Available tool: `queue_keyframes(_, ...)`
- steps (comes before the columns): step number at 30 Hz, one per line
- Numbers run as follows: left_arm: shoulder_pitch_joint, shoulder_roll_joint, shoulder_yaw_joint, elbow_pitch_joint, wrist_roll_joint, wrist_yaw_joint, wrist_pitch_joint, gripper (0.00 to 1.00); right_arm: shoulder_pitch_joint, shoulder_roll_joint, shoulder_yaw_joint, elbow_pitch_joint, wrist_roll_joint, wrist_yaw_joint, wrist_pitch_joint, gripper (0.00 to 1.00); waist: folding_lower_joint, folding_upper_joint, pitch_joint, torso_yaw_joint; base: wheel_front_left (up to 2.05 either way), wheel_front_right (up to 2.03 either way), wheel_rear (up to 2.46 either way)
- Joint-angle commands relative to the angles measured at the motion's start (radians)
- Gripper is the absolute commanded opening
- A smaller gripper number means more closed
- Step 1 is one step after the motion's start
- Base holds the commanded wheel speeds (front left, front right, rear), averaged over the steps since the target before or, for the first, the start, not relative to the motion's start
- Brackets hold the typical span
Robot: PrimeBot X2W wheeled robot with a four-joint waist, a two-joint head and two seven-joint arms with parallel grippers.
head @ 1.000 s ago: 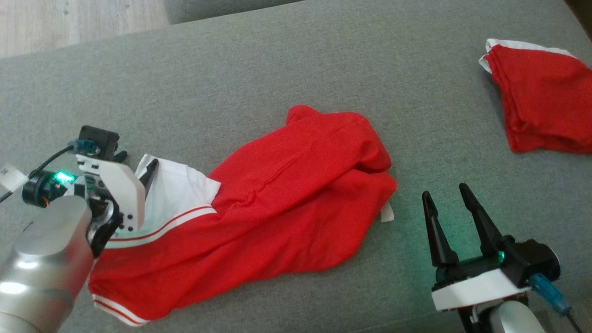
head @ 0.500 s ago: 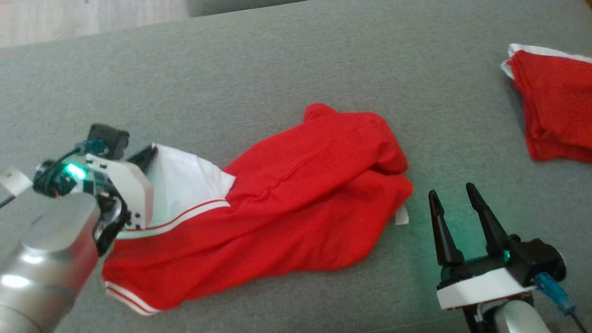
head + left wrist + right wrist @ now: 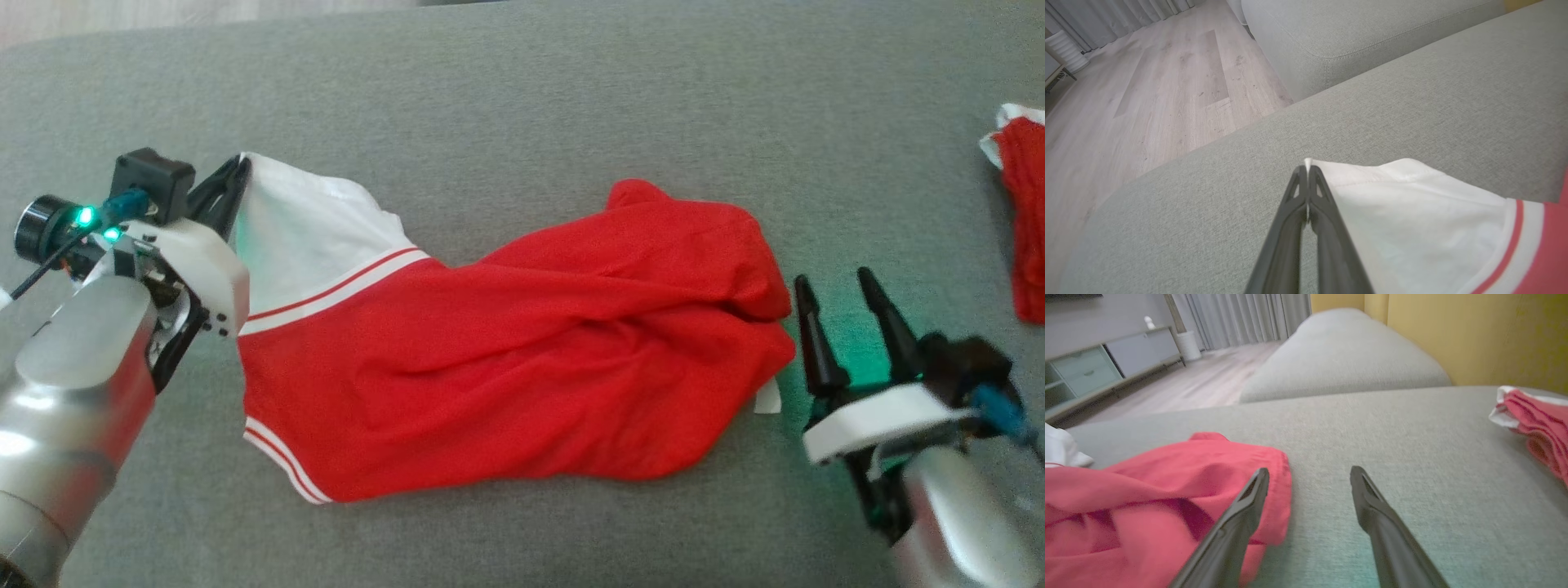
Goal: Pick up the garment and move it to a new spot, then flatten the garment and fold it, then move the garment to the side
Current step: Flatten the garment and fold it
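Observation:
A red garment [image 3: 522,367] with a white panel [image 3: 310,233] and red-and-white striped trim lies stretched across the grey sofa seat [image 3: 522,106]. My left gripper [image 3: 238,170] is shut on the far corner of the white panel, and the left wrist view shows that corner [image 3: 1307,163] pinched between the closed fingers [image 3: 1327,212]. My right gripper [image 3: 837,298] stands open just right of the garment's crumpled red end [image 3: 1208,473], touching nothing. A small white label [image 3: 767,398] sticks out at that end.
A second red garment with white edging [image 3: 1020,220] lies folded at the far right of the seat, also visible as folded red cloth [image 3: 1535,424] in the right wrist view. Wooden floor [image 3: 1147,90] lies beyond the seat's left edge. Another cushion [image 3: 1339,359] stands behind.
My left gripper has pulled the white corner up and away, stretching the garment out longer. The head camera has shifted, so the whole scene slid right. My right gripper stayed open beside the red end.

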Motion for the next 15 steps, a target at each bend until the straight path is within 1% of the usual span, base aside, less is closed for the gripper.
queue_keyframes(1,-0.072,0.031,0.025,-0.008,0.007,0.008,-0.012,0.00,-0.065,-0.047,0.025,0.027,0.023,-0.001,0.026,1.00,-0.0001,0.0000,0.003,0.017,0.00,0.00,0.00)
queue_keyframes(4,-0.081,0.024,0.018,-0.009,0.012,0.006,-0.020,0.00,-0.154,-0.093,0.061,0.096,0.070,-0.001,0.113,1.00,-0.0001,0.0000,0.009,0.031,0.00,0.00,0.00)
queue_keyframes(8,-0.093,0.013,0.007,-0.016,0.021,0.005,-0.029,0.00,-0.253,-0.148,0.135,0.153,0.158,-0.001,0.215,1.00,-0.0001,0.0000,0.019,0.048,0.00,0.00,0.00)
queue_keyframes(9,-0.096,0.010,0.004,-0.019,0.023,0.005,-0.030,0.00,-0.272,-0.158,0.153,0.163,0.186,-0.001,0.234,1.00,-0.0001,0.0000,0.022,0.052,0.00,0.00,0.00)
queue_keyframes(10,-0.096,0.010,0.004,-0.019,0.023,0.005,-0.030,0.00,-0.272,-0.158,0.153,0.163,0.186,-0.001,0.234,1.00,-0.0001,0.0000,0.022,0.052,0.00,0.00,0.00)
queue_keyframes(15,-0.108,-0.001,-0.010,-0.030,0.033,0.004,-0.035,0.00,-0.342,-0.214,0.258,0.204,0.305,-0.001,0.315,1.00,-0.0001,0.0000,0.032,0.072,0.00,0.00,0.00)
